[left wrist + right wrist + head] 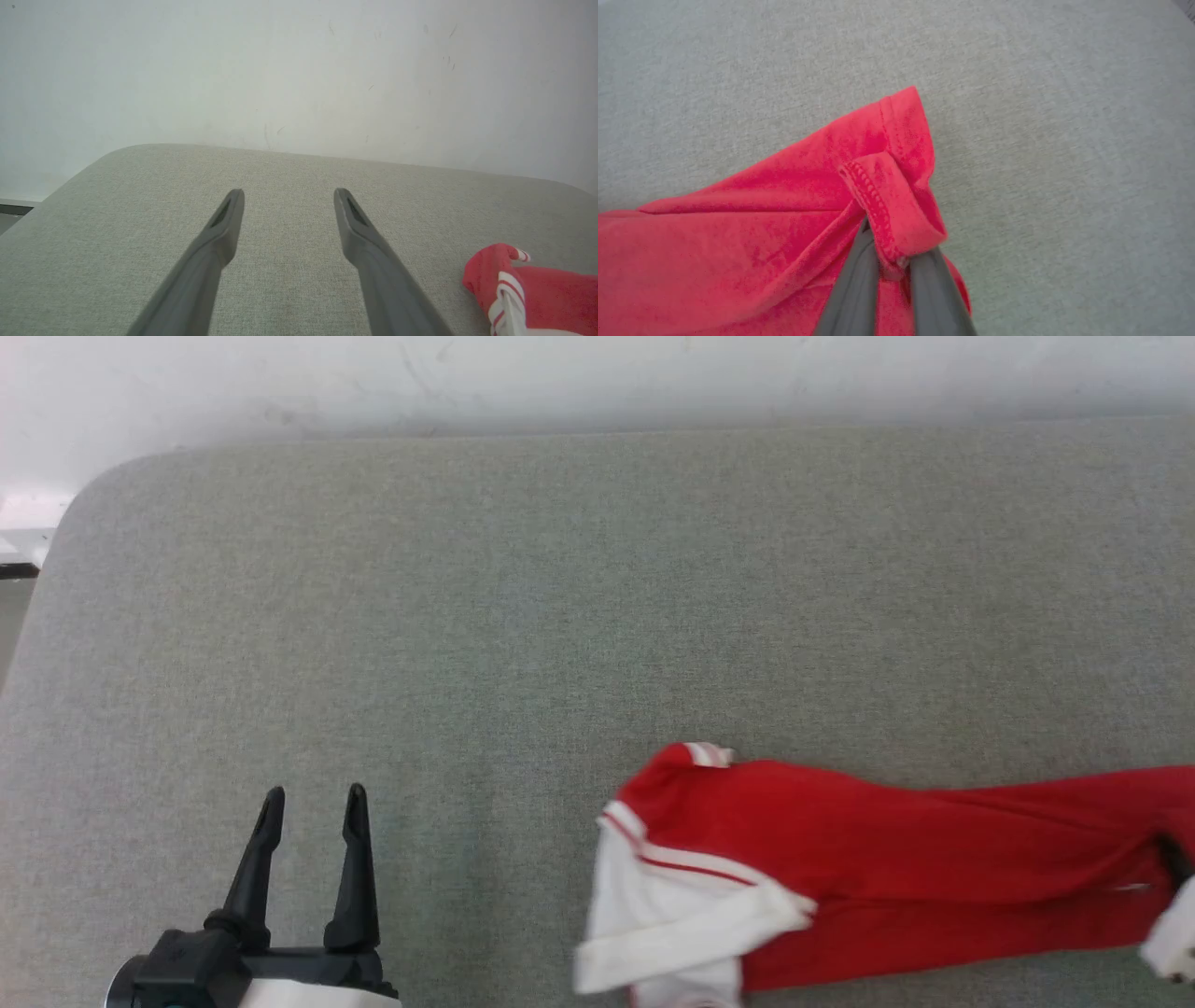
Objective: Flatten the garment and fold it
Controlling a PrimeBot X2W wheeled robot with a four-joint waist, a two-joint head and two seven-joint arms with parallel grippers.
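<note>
Pinching red hem of garment (761, 224) in right end effector (896, 263), clamped tight. Lying bunched lengthwise on table (560, 616), near right. Holding left end effector (314, 793) wide, empty, well left of white-sleeve end, not touching.

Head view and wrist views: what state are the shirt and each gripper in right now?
Red jersey T-shirt: bunched lengthwise on the grey pad, not flattened.
Left gripper: open, empty, apart from the shirt.
Right gripper: shut on the shirt's stitched hem.
</note>
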